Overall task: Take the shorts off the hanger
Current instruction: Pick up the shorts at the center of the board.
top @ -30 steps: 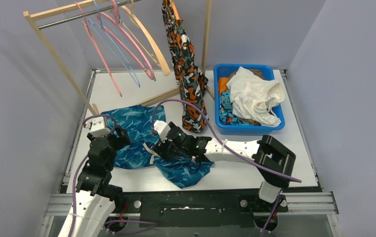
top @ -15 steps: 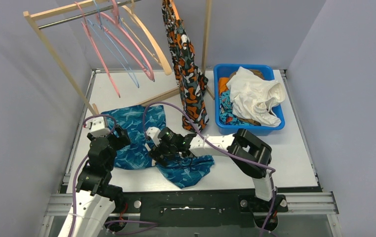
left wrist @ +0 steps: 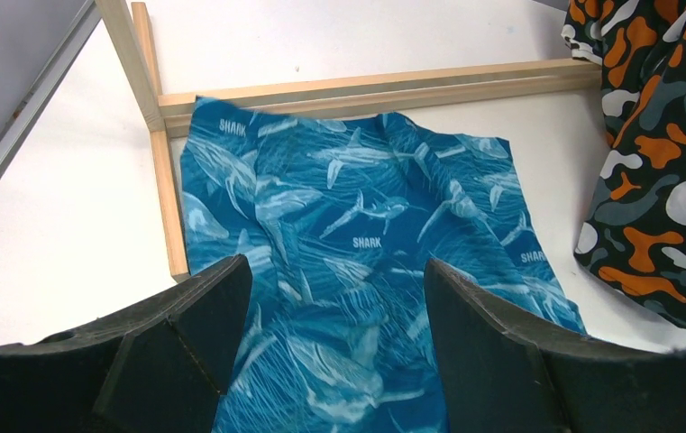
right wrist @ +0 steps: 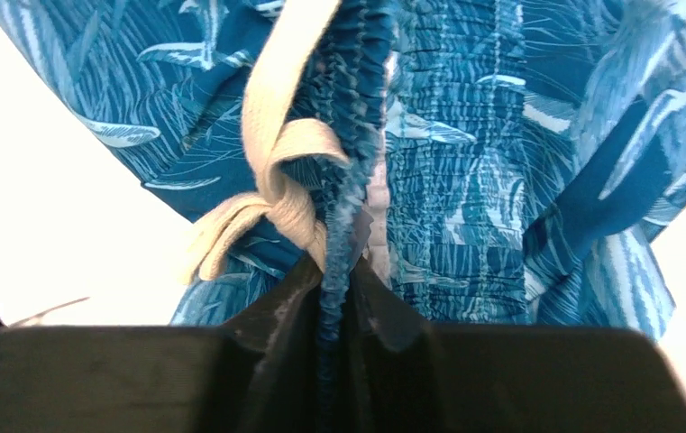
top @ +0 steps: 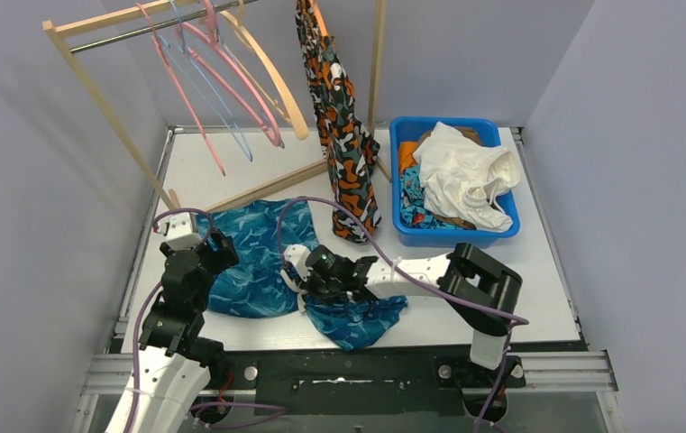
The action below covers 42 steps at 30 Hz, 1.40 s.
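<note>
Lilac walls box in a white table (top: 231,153). At ten o'clock a wooden rack (top: 105,113) carries bare hangers (top: 231,86). At seven the left gripper (left wrist: 334,280) hovers wide open and empty over the shark-print shorts (top: 249,262), which lie flat at six. The right gripper (right wrist: 343,280) is pinched on their waistband beside the drawstring (right wrist: 276,153), probably to tug them a little across the table. At twelve the camouflage shorts (top: 343,135) hang from the rack, not yet removed. At two the blue bin (top: 454,237) holds the white shorts (top: 465,176)
</note>
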{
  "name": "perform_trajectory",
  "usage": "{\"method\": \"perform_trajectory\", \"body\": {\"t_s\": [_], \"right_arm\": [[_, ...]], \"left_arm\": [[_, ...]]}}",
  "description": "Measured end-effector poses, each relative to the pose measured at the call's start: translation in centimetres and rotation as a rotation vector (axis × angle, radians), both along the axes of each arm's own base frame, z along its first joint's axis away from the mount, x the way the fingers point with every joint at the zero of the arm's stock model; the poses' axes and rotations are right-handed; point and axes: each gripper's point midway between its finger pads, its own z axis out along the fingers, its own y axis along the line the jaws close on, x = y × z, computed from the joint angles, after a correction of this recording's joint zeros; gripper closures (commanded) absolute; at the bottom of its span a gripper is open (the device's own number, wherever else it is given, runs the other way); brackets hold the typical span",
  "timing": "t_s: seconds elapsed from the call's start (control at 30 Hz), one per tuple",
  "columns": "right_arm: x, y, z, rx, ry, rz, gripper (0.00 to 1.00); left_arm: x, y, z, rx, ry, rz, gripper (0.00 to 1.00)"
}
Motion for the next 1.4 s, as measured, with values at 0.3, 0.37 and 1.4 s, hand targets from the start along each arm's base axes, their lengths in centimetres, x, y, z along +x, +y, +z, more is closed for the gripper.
{"method": "perform_trajectory", "body": {"t_s": [0.3,0.37,1.4], "right_arm": [[-0.8,-4.8,5.1,0.105,-0.125,-0.066,0.99],[-0.7,-5.6,8.2,0.181,-0.192,-0.072,0.96],[1.8,-7.1,10.4,0.266,-0.068,-0.610,0.01]], "left_arm": [[0.0,-0.1,0.0,-0.002,0.000,-0.002,0.30],[0.0,-0.1,0.0,-0.003,0.000,-0.003,0.30],[0.1,-0.2,-0.5,0.000,0.020,-0.010,0.30]]}}
